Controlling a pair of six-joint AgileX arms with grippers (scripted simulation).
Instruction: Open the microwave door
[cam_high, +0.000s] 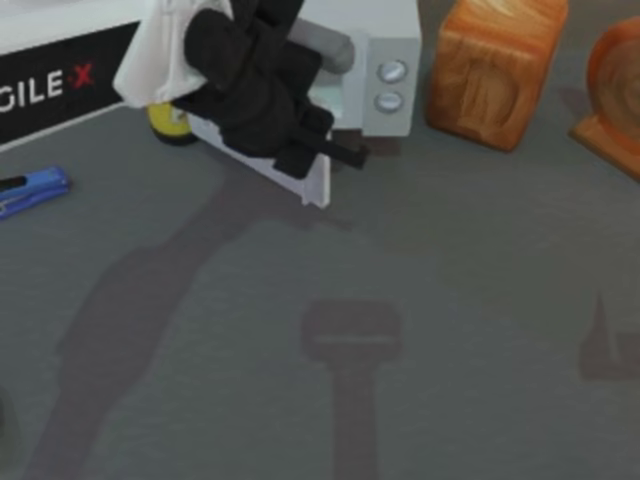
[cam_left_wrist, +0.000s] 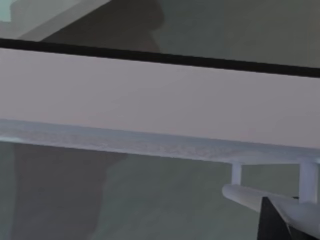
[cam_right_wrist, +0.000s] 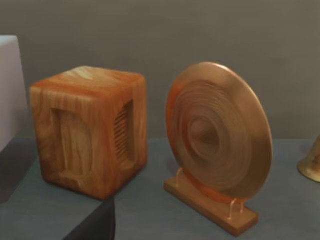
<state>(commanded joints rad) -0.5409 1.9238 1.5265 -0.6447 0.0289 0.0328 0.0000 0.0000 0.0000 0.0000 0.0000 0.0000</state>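
- The table (cam_high: 450, 300) was a grey surface, and the microwave (cam_high: 385, 40) stood at its far edge, a little right of centre in the top view.
- The microwave was a white box with two round grey knobs (cam_high: 391, 72) on its right front panel.
- The microwave door (cam_high: 300, 180) had swung out from the microwave's front, hinged on the left, so that its free edge pointed towards the near side of the table, well clear of the knob panel.
- The left arm reached over the microwave's left half, and the left gripper (cam_high: 340, 152) sat at the door's free edge, just in front of the knobs.
- In the left wrist view the door's flat panel (cam_left_wrist: 160, 100) ran as a broad band across the frame, with the door handle (cam_left_wrist: 270, 200), a thin white bar on two short posts, close by, and a dark fingertip (cam_left_wrist: 272, 220) touching the bar; the fingers looked narrow on the handle.
- An orange wooden block (cam_high: 497, 65) stood just right of the microwave, apart from it.
- A round copper-coloured metal gong on a stand (cam_right_wrist: 220, 135) stood right of the block.
- A blue object (cam_high: 32, 188) lay well left of the microwave.
- A yellow object (cam_high: 170, 122) showed just left of the door's hinge side, partly hidden by the arm.
- The right gripper was out of sight; its wrist view faced the block and gong.
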